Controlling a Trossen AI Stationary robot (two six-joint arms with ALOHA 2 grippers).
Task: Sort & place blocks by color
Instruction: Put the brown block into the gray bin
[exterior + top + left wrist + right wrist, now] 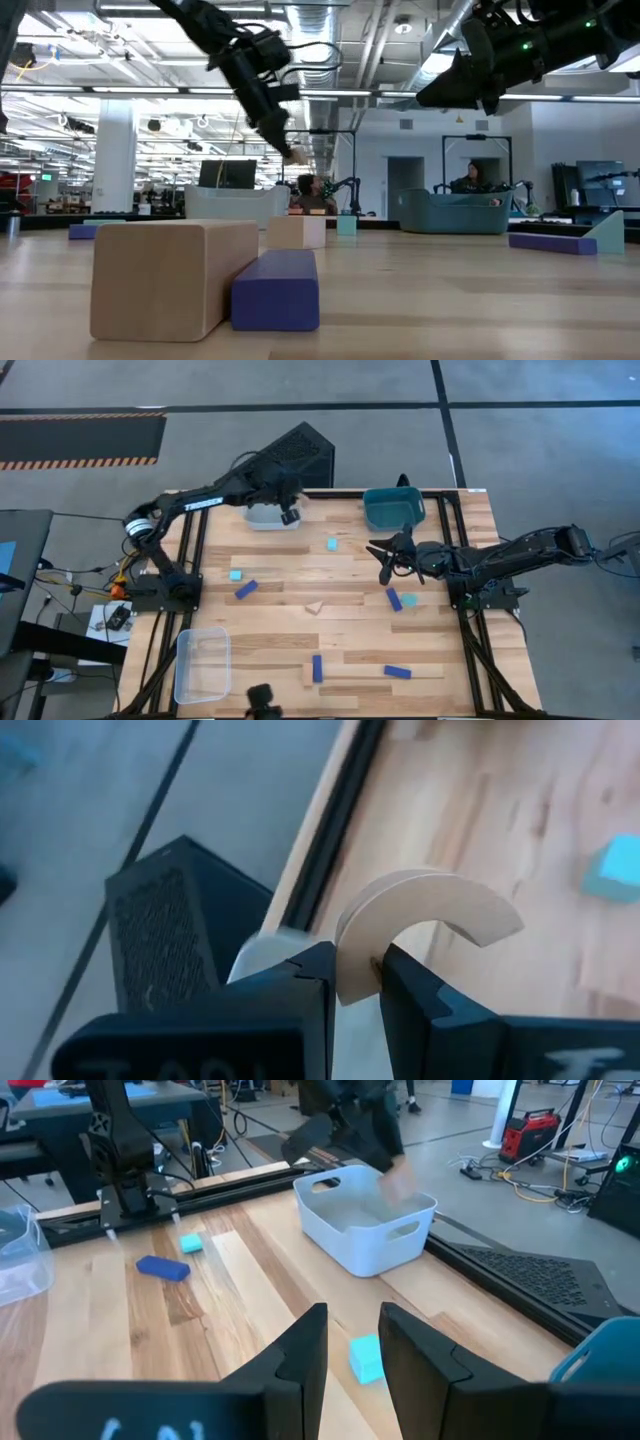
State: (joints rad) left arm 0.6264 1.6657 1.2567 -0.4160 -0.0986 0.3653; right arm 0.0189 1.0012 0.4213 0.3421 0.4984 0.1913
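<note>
The left gripper [291, 515] hung over the pale grey-blue bin [272, 517] at the far edge of the table [350, 670], its jaws pinching a tan wooden arch [420, 920]. The right gripper [383, 562] hovered near the teal bin [393, 508], its jaws spread apart with nothing between them. Dark blue bars [246, 589], cyan cubes [332, 544] and a tan wedge [315, 607] lay scattered on the wood. A clear bin [202, 663] stood at the near left corner

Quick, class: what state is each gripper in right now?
Left gripper: shut on the tan arch-shaped wooden piece.
Right gripper: open, holding nothing.
</note>
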